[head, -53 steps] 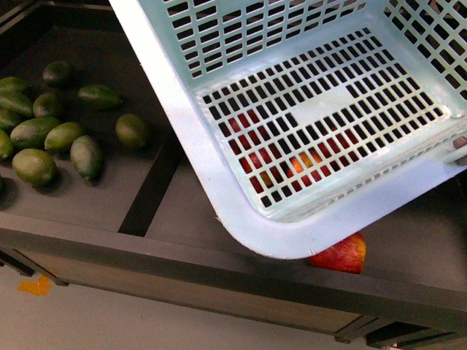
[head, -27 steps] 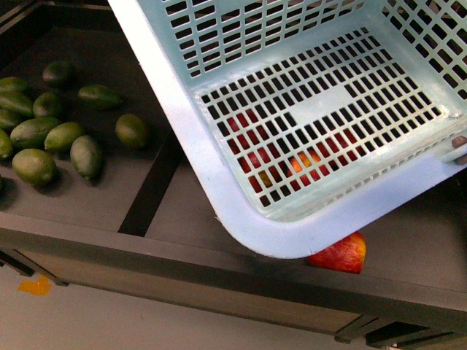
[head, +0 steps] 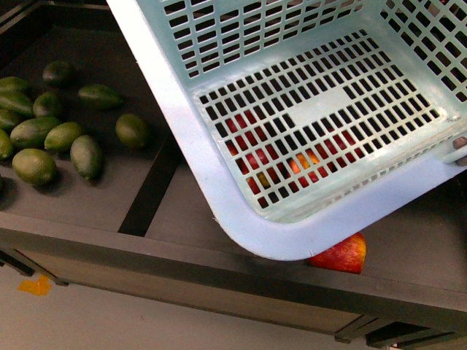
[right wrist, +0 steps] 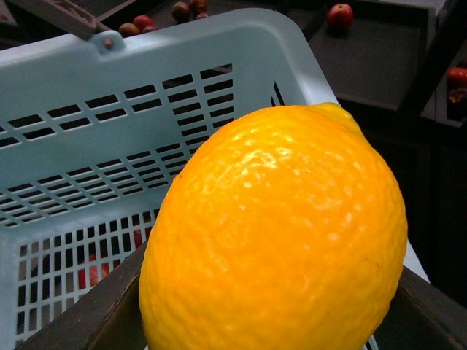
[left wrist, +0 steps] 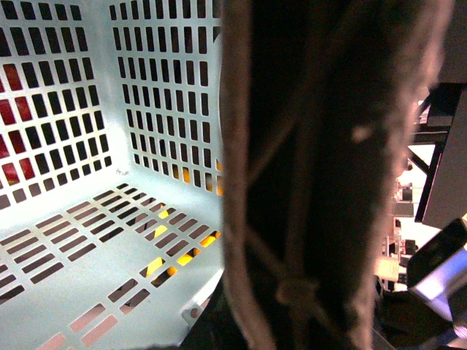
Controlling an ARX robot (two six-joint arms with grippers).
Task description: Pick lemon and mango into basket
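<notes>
The pale blue-green basket (head: 219, 204) hangs tilted over the dark shelf and fills the upper right of the front view. Its brown handle (left wrist: 321, 182) blocks the middle of the left wrist view, with my left gripper shut on it; the fingers themselves do not show. My right gripper (right wrist: 270, 321) is shut on the bright yellow lemon (right wrist: 277, 219), held just outside the basket's rim (right wrist: 182, 44), dark pads (right wrist: 95, 313) at its sides. Red and orange fruit (head: 303, 164) shows through the floor slots; I cannot tell which is the mango.
Several dark green oval fruits (head: 44, 135) lie in the shelf's left compartment, behind a dark divider (head: 149, 189). A red fruit (head: 341, 255) peeks out under the basket's near corner. The shelf's front edge (head: 182, 270) runs below. Small red fruits (right wrist: 339, 14) sit in far bins.
The basket has drifted slightly to the left in the front view. The fruit on the shelf has not moved.
</notes>
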